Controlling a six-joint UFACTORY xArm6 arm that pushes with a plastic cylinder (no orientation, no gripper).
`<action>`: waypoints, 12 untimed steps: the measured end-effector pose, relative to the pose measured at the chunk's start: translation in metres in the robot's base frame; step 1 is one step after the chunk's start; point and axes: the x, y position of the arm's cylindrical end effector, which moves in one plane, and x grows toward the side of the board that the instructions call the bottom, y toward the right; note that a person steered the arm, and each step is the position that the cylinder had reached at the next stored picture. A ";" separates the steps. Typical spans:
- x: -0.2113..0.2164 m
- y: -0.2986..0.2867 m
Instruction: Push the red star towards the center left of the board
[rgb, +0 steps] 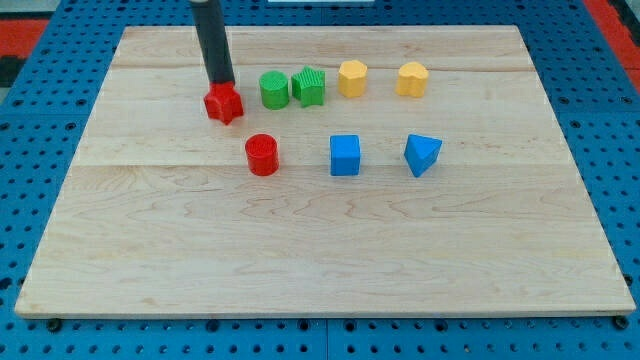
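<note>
The red star (224, 104) lies on the wooden board (150, 230), upper left of the middle. My tip (221, 84) stands right at the star's top edge, touching or nearly touching it, with the dark rod rising to the view's top. A red cylinder (262, 155) sits below and to the right of the star.
A green cylinder (273, 89) and a green block (309, 87) sit just right of the star. Two yellow blocks (352, 78) (412, 79) lie further right. A blue cube (345, 155) and a blue triangular block (421, 154) lie in the middle row. Blue pegboard surrounds the board.
</note>
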 end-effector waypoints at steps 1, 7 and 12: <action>0.040 0.000; 0.059 -0.020; 0.047 -0.048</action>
